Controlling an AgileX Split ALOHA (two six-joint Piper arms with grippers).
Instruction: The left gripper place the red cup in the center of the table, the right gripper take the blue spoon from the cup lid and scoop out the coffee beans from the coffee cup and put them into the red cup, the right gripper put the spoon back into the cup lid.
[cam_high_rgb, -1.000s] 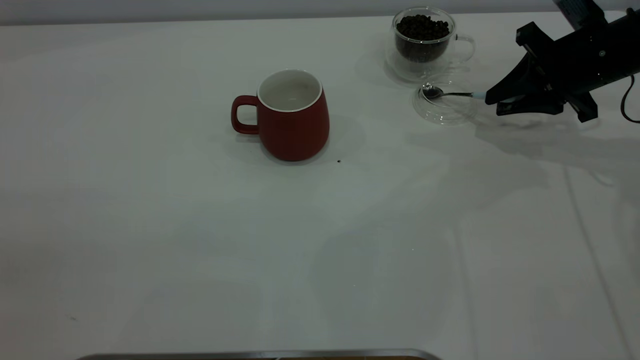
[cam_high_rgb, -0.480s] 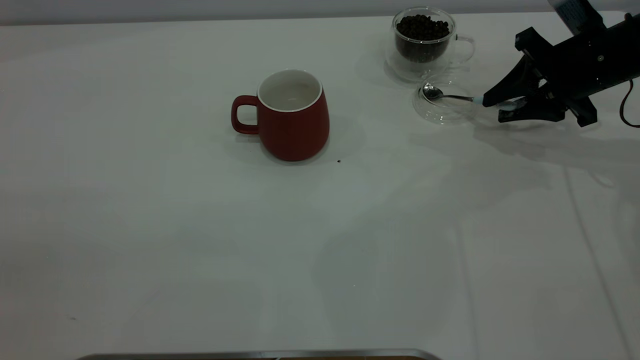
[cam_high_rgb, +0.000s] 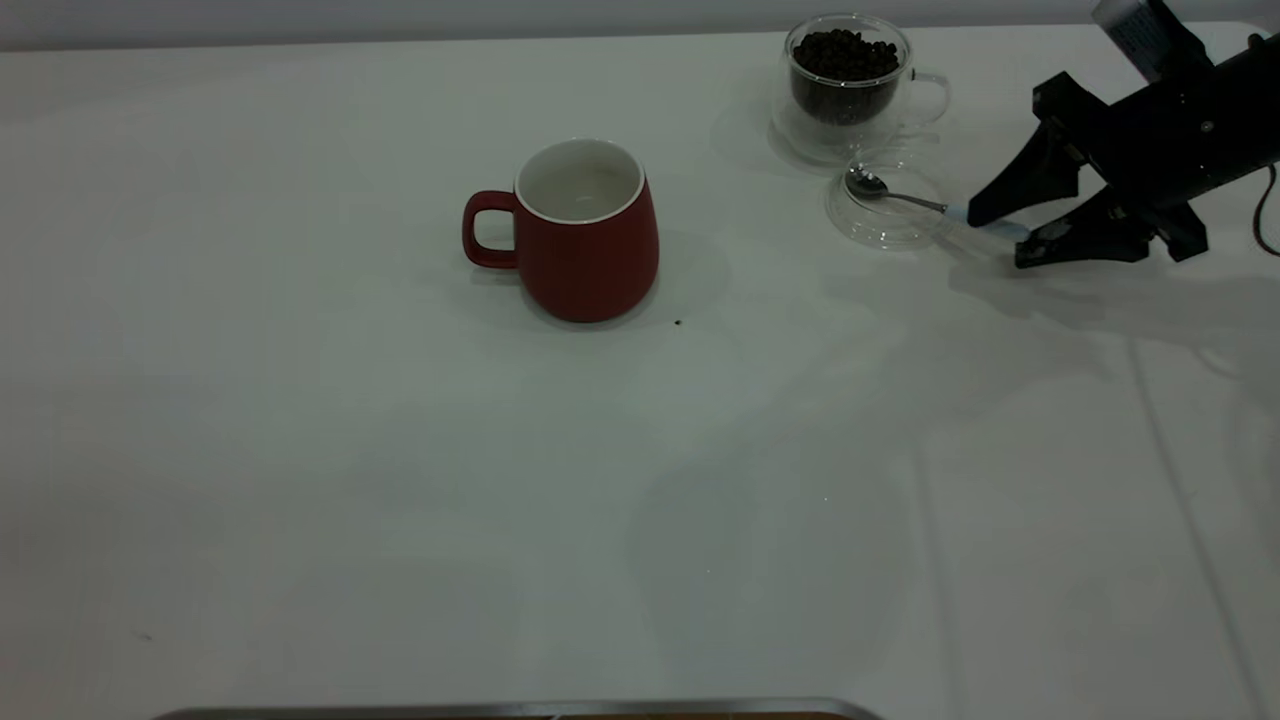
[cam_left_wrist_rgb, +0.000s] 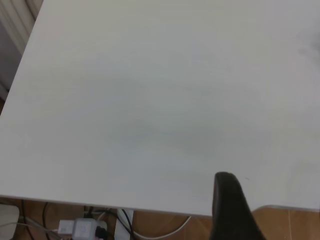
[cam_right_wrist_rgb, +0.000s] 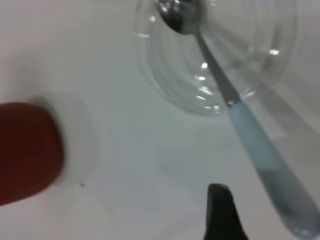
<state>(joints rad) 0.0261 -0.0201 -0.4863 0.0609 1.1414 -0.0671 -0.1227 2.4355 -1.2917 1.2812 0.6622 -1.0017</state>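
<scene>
I had the matte white table (cam_high_rgb: 300, 450) under me, the glazed red cup (cam_high_rgb: 585, 235) already standing near its middle, handle toward the left edge. By the far right corner stood the double-walled glass coffee cup (cam_high_rgb: 845, 85), heaped with dark coffee beans (cam_high_rgb: 845, 55), and just in front of it the clear cup lid (cam_high_rgb: 885, 210). The blue spoon (cam_high_rgb: 935, 205) lay with its steel bowl in the lid, its pale handle running toward the right edge between the spread fingers of my right gripper (cam_high_rgb: 1005, 235). I judged the spoon light, stiff and slippery; mid-handle seemed the best hold. My left gripper (cam_left_wrist_rgb: 230, 210), over the table edge, was spread.
</scene>
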